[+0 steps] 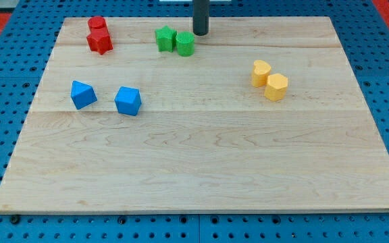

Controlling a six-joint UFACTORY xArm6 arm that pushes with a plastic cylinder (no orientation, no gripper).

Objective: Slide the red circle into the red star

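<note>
The red circle [97, 24] sits at the view's top left, touching the red star [100, 42] just below it. My tip [200, 32] is at the view's top centre, well to the right of both red blocks and just up and right of the green circle [186, 44].
A green star-like block [165, 38] touches the green circle's left side. Two blue blocks [82, 94] [127, 100] lie at the left. A yellow block [261, 72] and a yellow hexagon [276, 87] touch at the right. The wooden board [201, 169] rests on a blue pegboard.
</note>
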